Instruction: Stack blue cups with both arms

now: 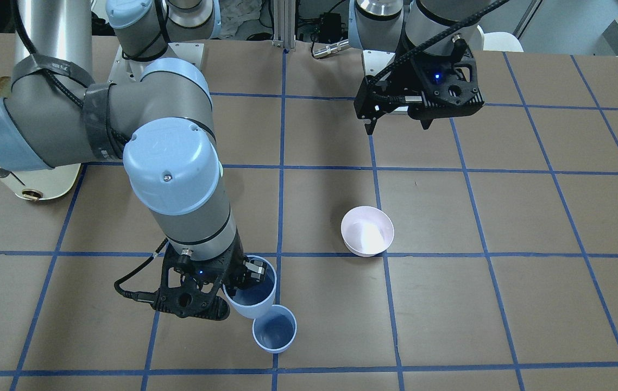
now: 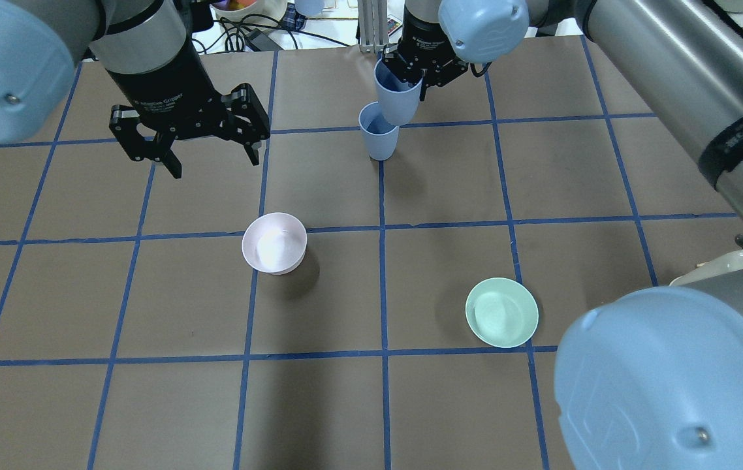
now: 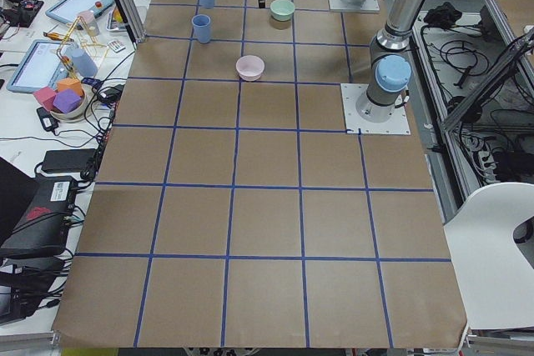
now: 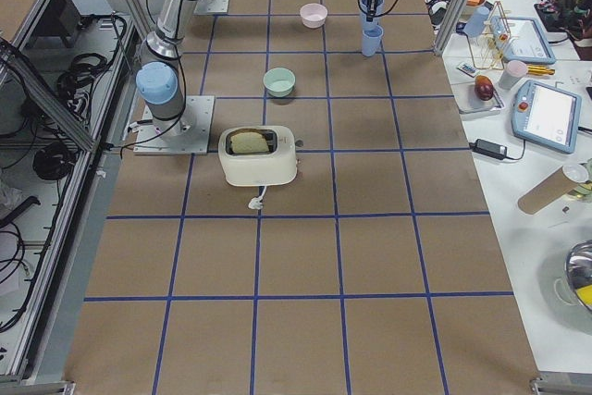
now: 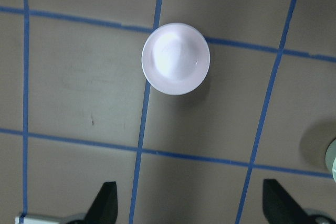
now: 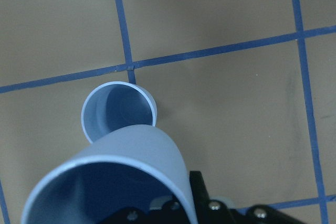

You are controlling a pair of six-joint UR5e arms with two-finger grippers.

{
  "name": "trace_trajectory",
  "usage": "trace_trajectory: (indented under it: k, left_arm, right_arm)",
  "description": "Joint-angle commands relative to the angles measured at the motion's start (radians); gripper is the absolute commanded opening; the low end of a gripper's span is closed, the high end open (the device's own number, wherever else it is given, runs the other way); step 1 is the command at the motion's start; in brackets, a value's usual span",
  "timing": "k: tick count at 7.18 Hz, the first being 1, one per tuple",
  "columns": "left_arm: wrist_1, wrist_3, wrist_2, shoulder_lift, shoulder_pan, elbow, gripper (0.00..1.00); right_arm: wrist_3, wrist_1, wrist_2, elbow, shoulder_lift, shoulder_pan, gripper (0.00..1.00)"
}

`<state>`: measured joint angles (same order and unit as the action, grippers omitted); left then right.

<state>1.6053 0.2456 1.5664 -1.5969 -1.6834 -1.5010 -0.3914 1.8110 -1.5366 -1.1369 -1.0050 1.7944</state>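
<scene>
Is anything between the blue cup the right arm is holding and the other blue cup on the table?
Nothing visible. The right gripper holds the tilted blue cup right above the standing blue cup, whose mouth is open and empty. The pink bowl, mint-green bowl and left gripper are all well off to the side.

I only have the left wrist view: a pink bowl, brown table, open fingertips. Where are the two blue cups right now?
Observer: The right gripper has one, the held cup, pinched by its rim, lifted and tilted.
Operator: The other one?
Observer: The standing cup sits upright on the table, close below the held cup's base.
Operator: Nested yet?
Observer: No. The exterior left view shows the held cup above the standing cup, not inside it.
</scene>
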Motion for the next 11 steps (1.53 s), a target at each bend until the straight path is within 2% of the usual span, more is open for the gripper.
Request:
trace_trajectory:
  k: [1,5,11]
  left_arm:
    - [-0.084,-0.041,0.007,0.005,0.005,-0.021,1.0]
    - [-0.084,-0.045,0.014,0.005,0.01,-0.021,1.0]
    - [-0.084,-0.045,0.014,0.006,0.01,-0.022,1.0]
  right_arm:
    - [-0.035,0.025,0.007,0.034,0.046,0.005,0.0]
    - [-0.069,0.047,-0.003,0.083,0.109,0.04,0.0]
    - [-0.069,0.044,-0.031,0.072,0.118,0.039,0.0]
